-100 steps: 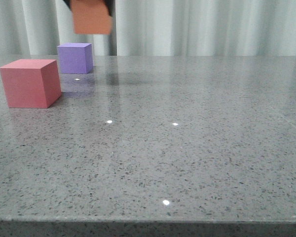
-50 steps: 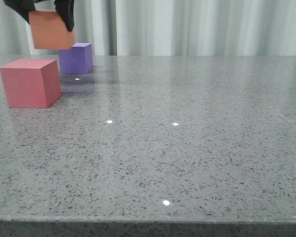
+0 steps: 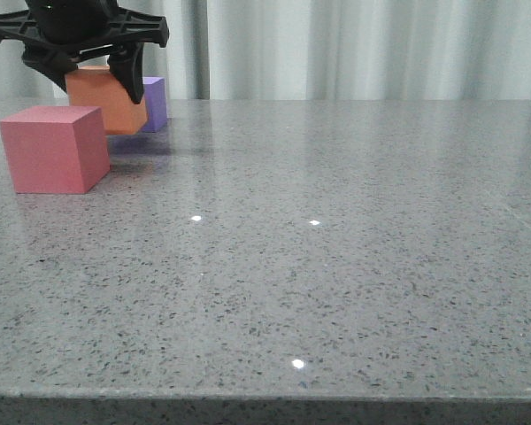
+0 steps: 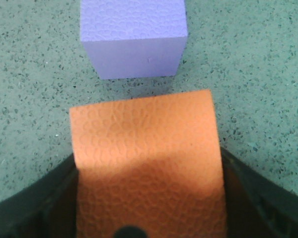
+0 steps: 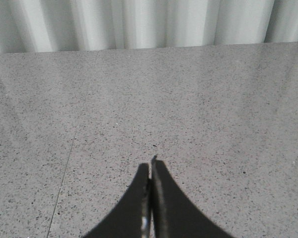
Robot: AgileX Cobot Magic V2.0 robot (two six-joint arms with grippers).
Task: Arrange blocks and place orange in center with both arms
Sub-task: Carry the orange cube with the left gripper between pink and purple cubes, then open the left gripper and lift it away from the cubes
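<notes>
The left gripper [image 3: 97,84] clamps the orange cube [image 3: 107,100] between its two dark fingers [image 3: 130,75], one on each side, at the far left of the grey speckled table [image 3: 336,266]. From the front the cube sits low over the tabletop, tilted a little, and whether its underside touches the surface cannot be told. It stands between the red-pink cube [image 3: 53,148], which rests nearer the camera and slightly to the left, and the purple cube [image 3: 155,102], which rests farther back and is partly hidden behind it. In the left wrist view the orange cube [image 4: 146,163] fills the space between the fingers, with the purple cube [image 4: 133,37] just beyond it and a narrow strip of table between them. The right gripper [image 5: 150,171] hangs over bare table with its pointed fingers pressed together, holding nothing. A pale curtain [image 3: 380,49] hangs behind the table.
</notes>
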